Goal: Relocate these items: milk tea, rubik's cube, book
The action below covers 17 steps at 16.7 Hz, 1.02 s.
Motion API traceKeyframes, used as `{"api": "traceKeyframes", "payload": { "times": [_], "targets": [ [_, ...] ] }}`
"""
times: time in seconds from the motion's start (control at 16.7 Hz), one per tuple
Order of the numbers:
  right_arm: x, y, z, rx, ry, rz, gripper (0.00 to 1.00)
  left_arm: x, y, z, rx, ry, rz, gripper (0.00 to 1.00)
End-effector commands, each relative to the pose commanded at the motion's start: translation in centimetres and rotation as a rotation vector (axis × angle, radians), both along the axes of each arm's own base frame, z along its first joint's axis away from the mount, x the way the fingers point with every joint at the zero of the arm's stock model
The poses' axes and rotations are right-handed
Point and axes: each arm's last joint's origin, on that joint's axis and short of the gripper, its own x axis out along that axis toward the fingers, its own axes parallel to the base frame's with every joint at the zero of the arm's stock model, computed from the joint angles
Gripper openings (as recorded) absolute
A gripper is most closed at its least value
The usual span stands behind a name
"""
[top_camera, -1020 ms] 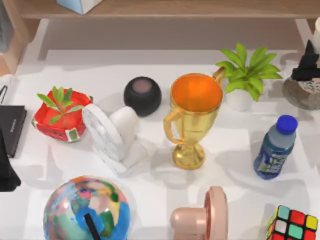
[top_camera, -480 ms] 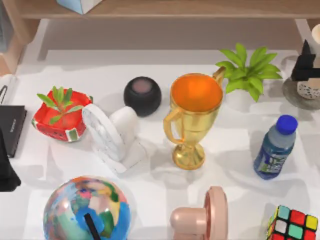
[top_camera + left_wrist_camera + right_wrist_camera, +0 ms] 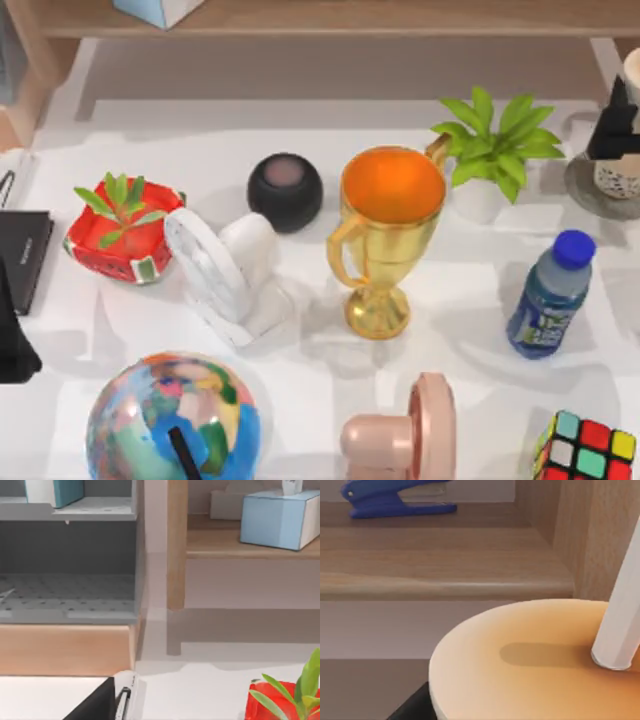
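The milk tea (image 3: 622, 172) stood at the desk's far right edge, cut off by the frame, above a grey round plate (image 3: 590, 195); whether it rested on the plate could not be told. The right claw (image 3: 612, 135), a dark shape, sat against the cup; its finger opening could not be determined. In the right wrist view the cup's lid (image 3: 530, 665) and white straw (image 3: 620, 630) were close up, with a blue stapler (image 3: 395, 500) on a shelf behind. The rubik's cube (image 3: 585, 448) lay at the near right corner, partly cropped, near the blue-capped bottle (image 3: 548, 295). The left arm (image 3: 12, 330) was parked at the left edge beside a black slab (image 3: 22, 255); its claw's opening could not be determined.
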Motion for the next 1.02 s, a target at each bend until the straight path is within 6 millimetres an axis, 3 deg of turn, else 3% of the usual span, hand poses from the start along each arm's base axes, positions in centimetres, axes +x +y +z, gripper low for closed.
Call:
{"api": "traceKeyframes", "payload": {
  "times": [0.3,0.6,1.02],
  "targets": [
    [-2.3,0.3,-0.5,-0.003,0.023,0.009,1.0,0.0,0.0,0.0,0.0,0.0,0.0,1.0],
    [-2.4,0.3,-0.6,-0.003,0.029,0.01,1.0,0.0,0.0,0.0,0.0,0.0,0.0,1.0],
    [-3.5,0.4,2.9,-0.002,0.018,0.011,1.0,0.0,0.0,0.0,0.0,0.0,0.0,1.0]
  ]
}}
